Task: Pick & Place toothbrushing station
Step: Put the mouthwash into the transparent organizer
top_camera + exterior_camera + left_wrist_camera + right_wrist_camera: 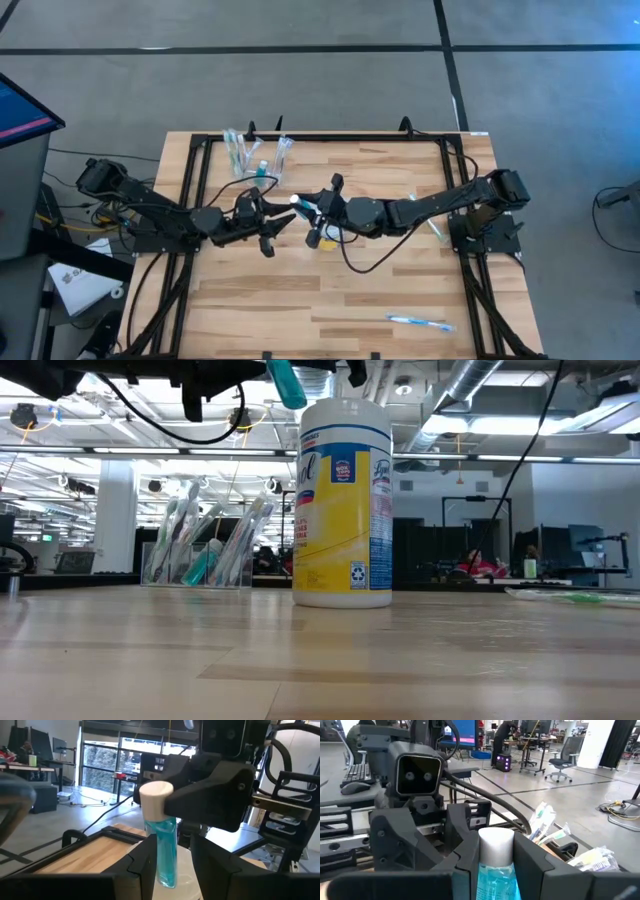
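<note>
At the lower right of the overhead frame a wrapped toothbrush (420, 322) lies alone on the wooden table (330, 290), well apart from everything else. Toward the middle of that frame the two arms meet: the left gripper (283, 215) and the right gripper (310, 212) face each other above the round white-topped, yellow-banded tub (344, 505), which stands upright in the centre of the table-level frame. Between them is a small blue-filled bottle with a white cap (160, 837). In the right wrist picture the right gripper's dark fingers (540, 865) are closed against both sides of this bottle's cap. In the left wrist picture the left gripper (172, 870) has its fingers on either side of the bottle's lower end; whether they touch it cannot be told. Farther back, at the upper left of the tabletop in the overhead frame, the toothbrushing station (255, 152) stands near the far edge, its clear cups (197, 555) holding upright wrapped brushes.
</note>
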You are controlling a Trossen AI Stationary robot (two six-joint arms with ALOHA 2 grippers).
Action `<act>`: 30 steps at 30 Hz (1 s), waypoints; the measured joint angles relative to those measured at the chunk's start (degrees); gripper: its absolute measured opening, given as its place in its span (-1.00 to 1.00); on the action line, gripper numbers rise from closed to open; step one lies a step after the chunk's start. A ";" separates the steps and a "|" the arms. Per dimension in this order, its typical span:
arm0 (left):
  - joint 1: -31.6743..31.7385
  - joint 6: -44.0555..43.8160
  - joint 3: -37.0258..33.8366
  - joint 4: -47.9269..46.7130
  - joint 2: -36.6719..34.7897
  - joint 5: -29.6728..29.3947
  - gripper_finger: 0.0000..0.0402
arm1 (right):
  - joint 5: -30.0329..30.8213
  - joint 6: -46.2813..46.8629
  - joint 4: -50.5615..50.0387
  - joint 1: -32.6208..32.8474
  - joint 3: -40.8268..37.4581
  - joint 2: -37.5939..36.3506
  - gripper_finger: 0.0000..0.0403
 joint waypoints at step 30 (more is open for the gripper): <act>5.73 -3.23 0.91 5.75 5.96 2.60 -0.43 | 0.27 0.07 2.30 -0.32 0.00 0.24 -0.60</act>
